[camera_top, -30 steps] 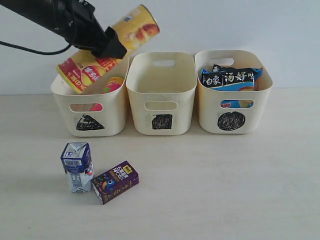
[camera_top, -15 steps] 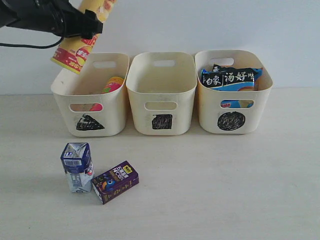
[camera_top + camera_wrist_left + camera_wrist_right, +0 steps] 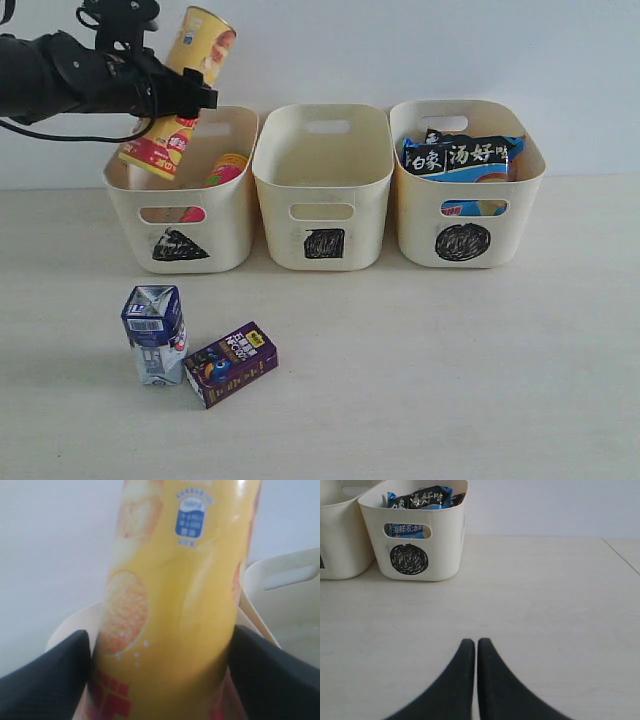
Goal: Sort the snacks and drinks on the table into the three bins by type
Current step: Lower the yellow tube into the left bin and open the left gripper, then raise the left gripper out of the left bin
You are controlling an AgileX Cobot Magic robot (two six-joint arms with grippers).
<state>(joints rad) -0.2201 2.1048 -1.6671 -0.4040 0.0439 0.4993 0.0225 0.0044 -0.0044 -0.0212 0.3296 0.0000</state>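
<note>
My left gripper point(image 3: 180, 97) is shut on the yellow-orange chip tube point(image 3: 204, 40), which tilts above the triangle bin point(image 3: 130, 205) with its lower end at the rim. In the left wrist view the tube point(image 3: 175, 605) fills the space between both black fingers point(image 3: 55, 675). A pink chip tube point(image 3: 228, 168) lies in that bin. The noodle packets point(image 3: 462, 155) fill the circle bin point(image 3: 520, 200). The square bin point(image 3: 322, 200) shows nothing inside. A blue-and-white carton point(image 3: 154, 333) stands beside the purple box point(image 3: 231, 363) on the table point(image 3: 450, 380). My right gripper point(image 3: 476, 641) is shut and holds nothing.
The three bins stand in a row against the white back wall. The right gripper hovers over bare table in front of the circle bin point(image 3: 445, 540). A table edge point(image 3: 620, 552) runs at that view's far right.
The left arm has swung the yellow-orange tube up off the triangle bin's rim, then back down and right over that bin. Everything else stays put.
</note>
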